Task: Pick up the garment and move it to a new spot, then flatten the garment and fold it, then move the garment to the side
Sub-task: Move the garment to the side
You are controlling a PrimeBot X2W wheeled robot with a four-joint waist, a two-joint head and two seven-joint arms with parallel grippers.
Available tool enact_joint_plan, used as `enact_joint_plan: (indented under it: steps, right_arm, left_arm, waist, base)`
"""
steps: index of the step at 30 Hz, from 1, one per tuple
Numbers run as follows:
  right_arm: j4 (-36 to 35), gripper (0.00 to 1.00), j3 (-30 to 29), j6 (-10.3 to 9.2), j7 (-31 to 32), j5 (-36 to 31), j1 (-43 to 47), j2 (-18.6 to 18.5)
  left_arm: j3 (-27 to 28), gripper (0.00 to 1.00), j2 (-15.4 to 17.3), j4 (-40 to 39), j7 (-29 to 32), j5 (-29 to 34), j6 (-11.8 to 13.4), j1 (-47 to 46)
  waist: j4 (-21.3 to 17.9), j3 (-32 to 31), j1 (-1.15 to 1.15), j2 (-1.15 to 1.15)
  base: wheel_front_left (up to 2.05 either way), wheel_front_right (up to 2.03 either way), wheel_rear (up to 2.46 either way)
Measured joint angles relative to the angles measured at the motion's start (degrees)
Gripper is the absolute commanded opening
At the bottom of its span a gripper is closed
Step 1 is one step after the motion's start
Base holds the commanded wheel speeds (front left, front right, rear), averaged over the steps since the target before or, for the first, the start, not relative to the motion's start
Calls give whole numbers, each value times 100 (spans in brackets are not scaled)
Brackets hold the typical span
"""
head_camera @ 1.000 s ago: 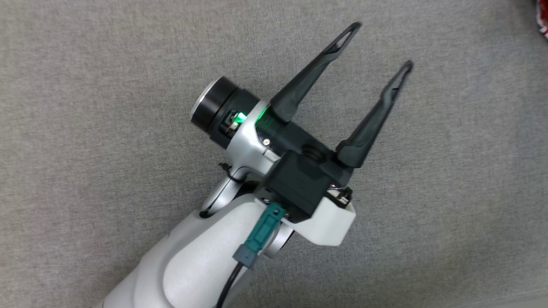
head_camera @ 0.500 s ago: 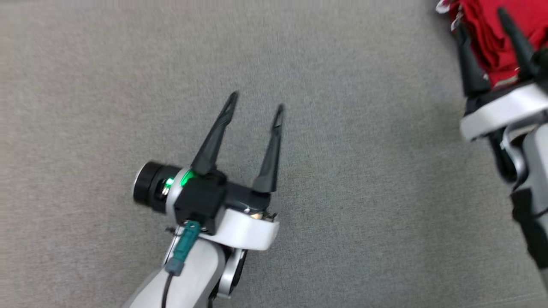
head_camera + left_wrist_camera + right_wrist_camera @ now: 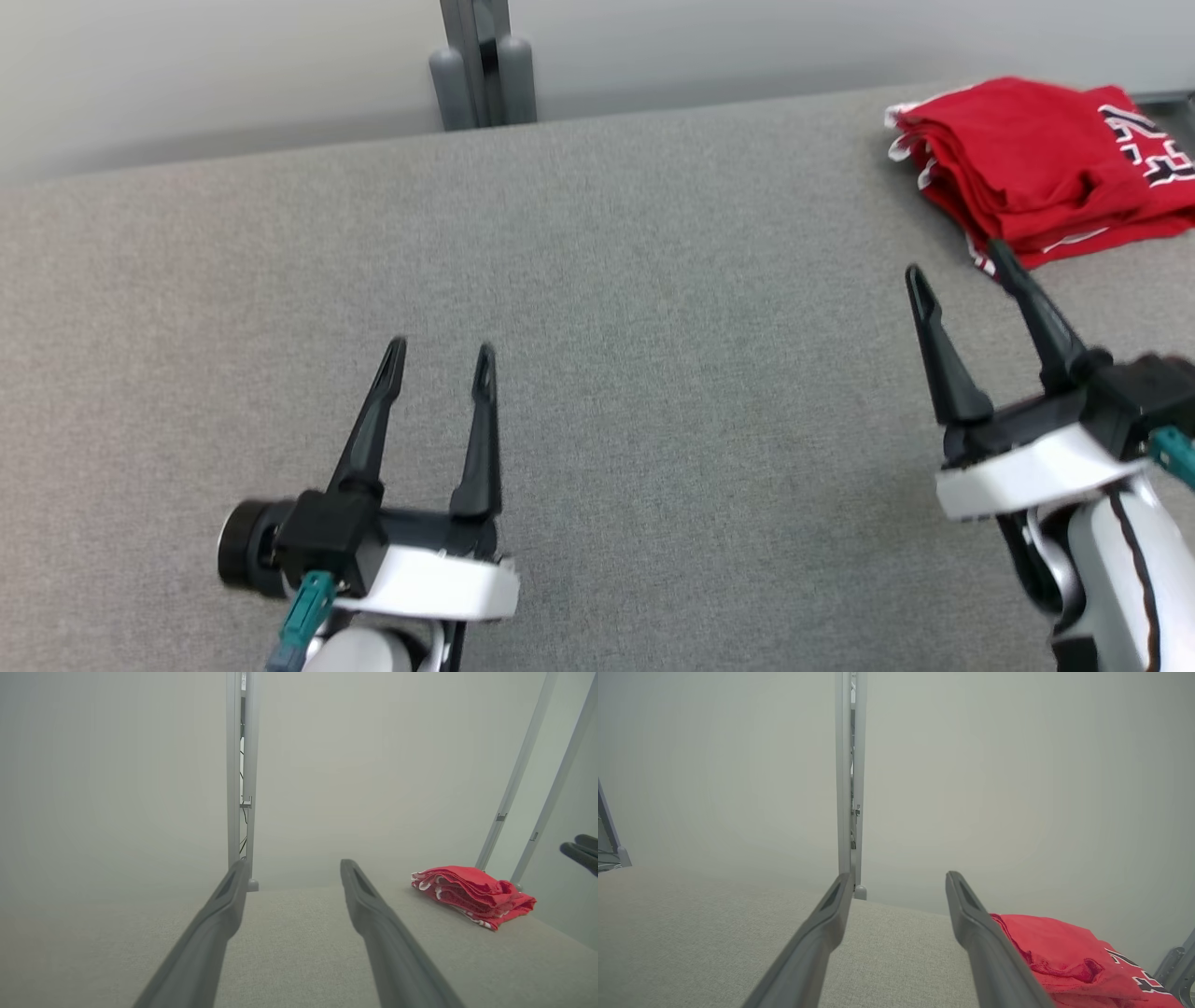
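The garment (image 3: 1036,168) is red with white trim and lettering, folded into a thick stack at the far right of the grey table (image 3: 653,327). It lies at the right in the left wrist view (image 3: 472,895) and at the lower right in the right wrist view (image 3: 1069,961). My right gripper (image 3: 957,259) hovers just in front of the stack, open, nothing between its fingers. At the lower left my left gripper (image 3: 439,353) is open and empty, far from the garment.
A grey metal post (image 3: 478,61) stands at the table's far edge in front of a pale wall. Two slanted frame bars (image 3: 528,779) rise behind the garment. The right gripper's dark fingertips (image 3: 579,851) show at the left wrist view's right edge.
The head camera has swung up, bringing the table's far edge, the wall and the whole garment into view. The right gripper now sits back from the stack it was reaching over.
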Motion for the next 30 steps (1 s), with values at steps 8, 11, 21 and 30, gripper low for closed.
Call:
enact_joint_plan:
  steps: [8,11,21,30]
  right_arm:
    - [-643,100,-253,0,0,155,1014,277]
    - [-697,100,-422,0,0,169,1407,369]
    - [-839,100,-517,0,0,199,1881,416]
    - [-880,100,-469,0,0,279,2017,368]
  left_arm:
    - [421,100,-68,37,-1,147,-230,723]
    - [625,100,-241,22,-2,275,-377,921]
    - [1489,100,-644,368,-9,644,-798,1575]
    - [1986,100,-806,522,-9,853,-1084,1852]
  waist:
    - [-63,-434,0,0]
    - [-74,-542,0,0]
    - [-158,-845,0,0]
    - [-86,-935,0,0]
  base:
    - [0,0,0]
    - [0,0,0]
    - [0,0,0]
    - [0,0,0]
